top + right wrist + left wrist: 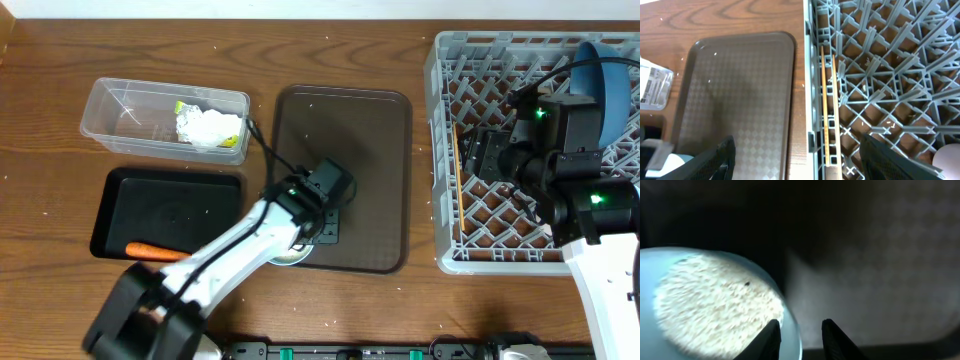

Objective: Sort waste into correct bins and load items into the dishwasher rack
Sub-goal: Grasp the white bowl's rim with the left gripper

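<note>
Straddling the rim of the white bowl [652,270], the left gripper [801,324] has a spill risk on its hands!
One finger sits inside the rim and one outside, with a narrow gap between; whether they're pinching yet, I can't tell. The bowl rests at a corner of the brown serving tray [370,130], with loose rice [715,300] inside. A shallow bite on that thin rim could tip it and scatter grains. The right gripper [797,142] hangs spread wide and empty by the dishwasher rack [445,150] wall, near the chopsticks [829,110].

White bowl [288,258] mostly hidden under left arm [235,245] overhead; blurred, cropped by edges in left wrist view.
</note>
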Action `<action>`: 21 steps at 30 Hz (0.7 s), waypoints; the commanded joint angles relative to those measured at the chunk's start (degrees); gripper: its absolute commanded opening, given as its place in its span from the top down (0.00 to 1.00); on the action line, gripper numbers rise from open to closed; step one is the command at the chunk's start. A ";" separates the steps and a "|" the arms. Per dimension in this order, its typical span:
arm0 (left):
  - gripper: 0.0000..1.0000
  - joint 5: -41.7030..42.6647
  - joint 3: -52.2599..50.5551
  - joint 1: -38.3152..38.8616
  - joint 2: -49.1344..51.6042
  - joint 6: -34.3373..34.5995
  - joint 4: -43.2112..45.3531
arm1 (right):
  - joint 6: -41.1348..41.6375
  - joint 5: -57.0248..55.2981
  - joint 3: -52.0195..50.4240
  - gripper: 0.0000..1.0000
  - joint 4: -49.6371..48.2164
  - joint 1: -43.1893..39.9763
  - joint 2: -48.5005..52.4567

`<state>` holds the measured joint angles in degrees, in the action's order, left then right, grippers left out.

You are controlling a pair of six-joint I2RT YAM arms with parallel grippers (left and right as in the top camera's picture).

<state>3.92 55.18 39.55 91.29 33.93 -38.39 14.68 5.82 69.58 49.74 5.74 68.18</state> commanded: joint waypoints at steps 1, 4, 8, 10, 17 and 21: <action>0.71 0.20 -0.44 0.02 4.24 3.32 1.46 | 0.79 0.24 0.39 0.27 0.59 -0.61 -0.28; 0.81 0.70 -0.44 0.02 5.73 3.50 2.73 | 0.79 0.24 0.39 0.27 0.85 -0.61 -0.28; 0.94 0.79 -0.39 0.00 5.29 3.19 3.61 | 0.79 0.24 0.39 0.27 0.83 -0.61 -0.28; 0.94 0.96 -0.20 0.00 5.01 2.80 3.69 | 0.79 0.24 0.39 0.27 0.83 -0.63 -0.31; 0.94 1.79 4.15 -1.75 -4.46 -2.21 -3.54 | 0.76 0.24 0.39 0.27 0.85 -0.63 -0.31; 0.94 1.62 4.46 -7.65 -15.85 -2.21 -6.60 | 0.79 0.26 0.39 0.27 0.85 -0.63 -0.31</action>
<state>5.72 57.19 36.03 83.09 33.01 -43.62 14.70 5.82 69.58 50.39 5.74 68.18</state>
